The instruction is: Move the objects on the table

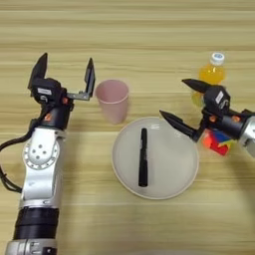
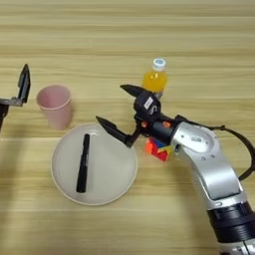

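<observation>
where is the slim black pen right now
The slim black pen lies lengthwise on the large round beige plate, left of the plate's centre, just below and right of the pale pink plastic cup.

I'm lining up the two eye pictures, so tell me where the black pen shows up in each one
Left eye view: the pen lies a little right of centre, lengthwise on the plate.
Right eye view: the pen lies left of centre, on the plate's left half.
Shared landmark: the pink cup stands just beyond the plate's far left rim in both.
</observation>
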Controlling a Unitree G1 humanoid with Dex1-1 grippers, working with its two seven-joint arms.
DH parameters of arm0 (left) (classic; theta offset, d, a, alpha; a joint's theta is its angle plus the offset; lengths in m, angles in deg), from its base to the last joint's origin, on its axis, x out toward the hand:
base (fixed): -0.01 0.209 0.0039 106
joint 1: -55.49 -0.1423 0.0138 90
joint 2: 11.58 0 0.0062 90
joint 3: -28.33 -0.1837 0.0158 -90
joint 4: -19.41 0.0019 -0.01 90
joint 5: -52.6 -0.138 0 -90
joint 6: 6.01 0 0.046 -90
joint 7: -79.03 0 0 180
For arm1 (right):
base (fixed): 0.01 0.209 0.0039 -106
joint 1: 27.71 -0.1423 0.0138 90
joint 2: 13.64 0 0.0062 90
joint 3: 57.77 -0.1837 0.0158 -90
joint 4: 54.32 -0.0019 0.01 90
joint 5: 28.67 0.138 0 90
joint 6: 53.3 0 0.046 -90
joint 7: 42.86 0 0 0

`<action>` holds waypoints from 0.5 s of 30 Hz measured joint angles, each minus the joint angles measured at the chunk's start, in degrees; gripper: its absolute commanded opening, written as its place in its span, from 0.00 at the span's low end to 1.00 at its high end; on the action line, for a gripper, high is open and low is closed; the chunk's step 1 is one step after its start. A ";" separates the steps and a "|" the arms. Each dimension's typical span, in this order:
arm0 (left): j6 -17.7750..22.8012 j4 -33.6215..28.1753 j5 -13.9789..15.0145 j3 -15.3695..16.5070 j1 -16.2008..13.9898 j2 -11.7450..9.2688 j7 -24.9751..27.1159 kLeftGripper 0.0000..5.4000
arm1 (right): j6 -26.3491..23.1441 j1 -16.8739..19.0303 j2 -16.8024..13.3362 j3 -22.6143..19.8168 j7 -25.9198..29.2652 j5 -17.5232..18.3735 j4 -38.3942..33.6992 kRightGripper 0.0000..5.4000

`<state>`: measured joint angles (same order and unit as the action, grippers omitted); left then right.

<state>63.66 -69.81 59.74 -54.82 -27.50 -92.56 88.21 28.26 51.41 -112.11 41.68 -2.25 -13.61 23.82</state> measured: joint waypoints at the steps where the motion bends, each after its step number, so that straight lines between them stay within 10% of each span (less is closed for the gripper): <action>1: 0.11 0.01 -0.02 0.16 -0.35 -0.09 -0.04 1.00 | -0.05 0.00 0.07 0.25 0.10 -0.03 0.01 1.00; 15: 3.32 -1.34 -0.71 1.15 -6.14 -0.33 -1.78 1.00 | -4.86 -0.51 -0.72 1.17 1.43 -0.58 0.29 1.00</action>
<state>66.98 -71.15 59.04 -53.67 -33.64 -92.88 86.43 23.40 50.91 -112.83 42.86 -0.81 -14.19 24.11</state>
